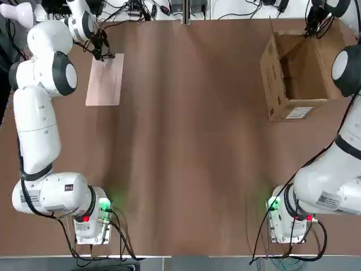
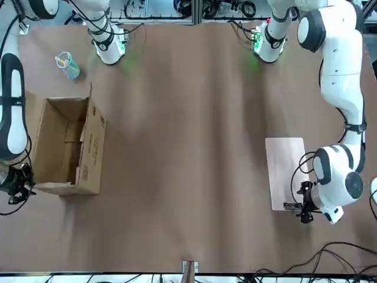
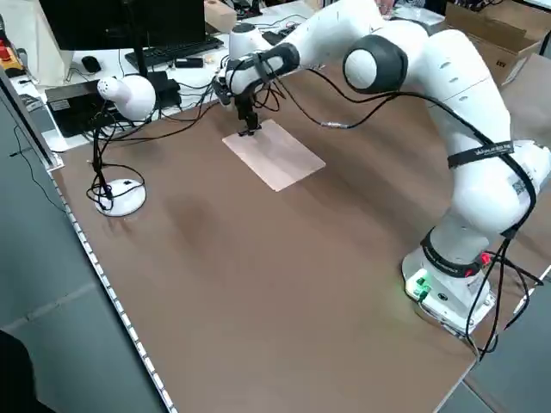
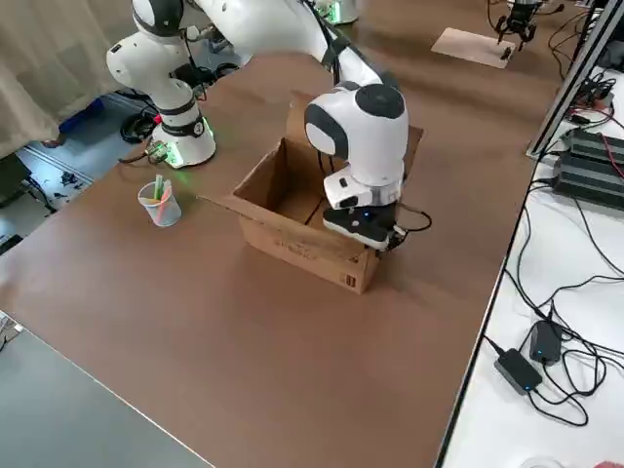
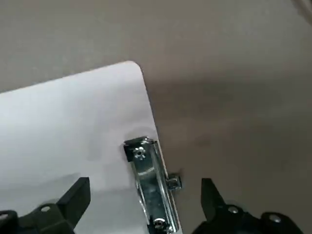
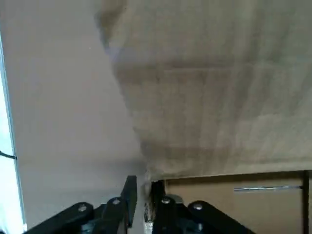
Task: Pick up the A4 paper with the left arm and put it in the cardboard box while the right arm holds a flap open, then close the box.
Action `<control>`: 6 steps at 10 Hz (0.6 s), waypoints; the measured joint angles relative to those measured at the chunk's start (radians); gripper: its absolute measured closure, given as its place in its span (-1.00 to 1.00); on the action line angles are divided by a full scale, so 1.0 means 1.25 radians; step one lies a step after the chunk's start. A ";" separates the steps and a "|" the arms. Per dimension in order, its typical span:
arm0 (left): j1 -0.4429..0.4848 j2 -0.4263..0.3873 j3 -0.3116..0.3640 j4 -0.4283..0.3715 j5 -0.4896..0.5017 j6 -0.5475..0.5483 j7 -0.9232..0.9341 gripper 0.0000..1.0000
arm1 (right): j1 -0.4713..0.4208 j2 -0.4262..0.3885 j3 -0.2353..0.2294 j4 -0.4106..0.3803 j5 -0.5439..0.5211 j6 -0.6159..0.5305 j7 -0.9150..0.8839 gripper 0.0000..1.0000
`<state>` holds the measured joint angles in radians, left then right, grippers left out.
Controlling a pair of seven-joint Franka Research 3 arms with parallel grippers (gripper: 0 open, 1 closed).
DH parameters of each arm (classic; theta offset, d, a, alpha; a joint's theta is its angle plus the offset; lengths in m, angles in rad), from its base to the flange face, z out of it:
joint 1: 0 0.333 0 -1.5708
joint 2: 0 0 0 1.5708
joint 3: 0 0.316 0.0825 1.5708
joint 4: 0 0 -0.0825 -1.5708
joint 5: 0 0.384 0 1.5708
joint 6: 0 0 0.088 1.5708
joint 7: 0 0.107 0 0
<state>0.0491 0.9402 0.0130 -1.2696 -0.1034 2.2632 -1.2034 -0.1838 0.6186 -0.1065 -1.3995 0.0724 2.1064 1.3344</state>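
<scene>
The A4 paper (image 1: 105,82) (image 2: 285,171) (image 3: 275,153) lies flat at the far left of the table, its metal clip (image 5: 148,190) on the far short edge. My left gripper (image 1: 102,53) (image 2: 303,206) (image 5: 145,195) hangs open just over that end, a finger on each side of the clip and neither touching it. At the far right the cardboard box (image 1: 282,84) (image 2: 91,153) (image 4: 292,244) stands open. My right gripper (image 1: 312,28) (image 2: 17,190) (image 6: 142,192) is at the box's far end, closing on the thin edge of a flap (image 6: 209,97).
A clear cup (image 2: 68,65) (image 4: 161,203) with green things in it stands on the table on the robot's side of the box. A white lamp-like stand (image 3: 120,95) sits on the table near its far left corner. Cables run along the far edge.
</scene>
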 joint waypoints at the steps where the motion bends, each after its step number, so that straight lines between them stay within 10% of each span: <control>1: -0.002 0.008 0.000 0.007 0.000 0.000 0.000 -1.00 | 0.000 0.000 0.000 0.000 0.001 -0.001 0.010 0.73; 6: -0.005 0.024 0.000 0.010 0.000 -0.001 0.000 -0.87 | 0.005 0.000 0.003 0.001 0.005 -0.014 0.012 0.92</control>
<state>0.0434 0.9696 0.0128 -1.2570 -0.1035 2.2625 -1.2030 -0.1779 0.6183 -0.1029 -1.3981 0.0789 2.0884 1.3493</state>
